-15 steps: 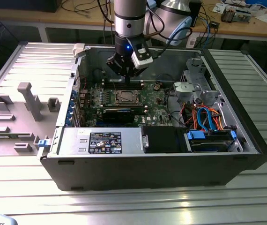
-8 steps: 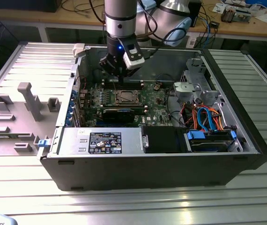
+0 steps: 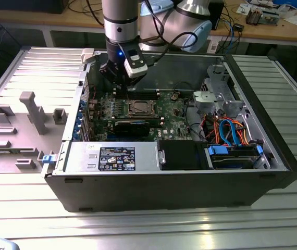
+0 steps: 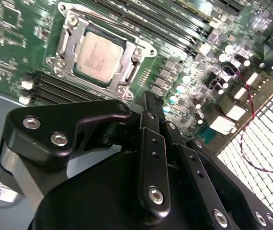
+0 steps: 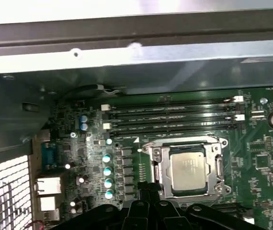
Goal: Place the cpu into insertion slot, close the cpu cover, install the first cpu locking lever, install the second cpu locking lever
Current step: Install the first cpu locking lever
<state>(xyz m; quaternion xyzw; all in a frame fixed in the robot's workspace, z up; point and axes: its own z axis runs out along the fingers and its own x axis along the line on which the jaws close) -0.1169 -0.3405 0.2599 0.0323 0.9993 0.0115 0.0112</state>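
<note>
The cpu (image 3: pixel 138 108) lies flat in its socket on the green board, its dull silver top showing in both wrist views (image 4: pixel 98 56) (image 5: pixel 189 170). The cpu cover (image 5: pixel 158 165) is a grey metal frame lying down around the chip (image 4: pixel 128 72). Thin metal levers run along the socket's edges; I cannot tell whether they are latched. My gripper (image 3: pixel 116 91) hangs just above the board, beside the socket toward the exterior view's left. Its black fingertips (image 4: pixel 148 101) (image 5: pixel 147 192) are pressed together with nothing between them, a short way from the socket's edge.
The board sits inside an open black computer case (image 3: pixel 273 172). A black card (image 3: pixel 133 126) lies in front of the socket and memory slots (image 5: pixel 175 115) behind it. A drive cage with blue and orange cables (image 3: pixel 232 135) fills the right. A grey fixture block (image 3: pixel 28 112) stands outside on the left.
</note>
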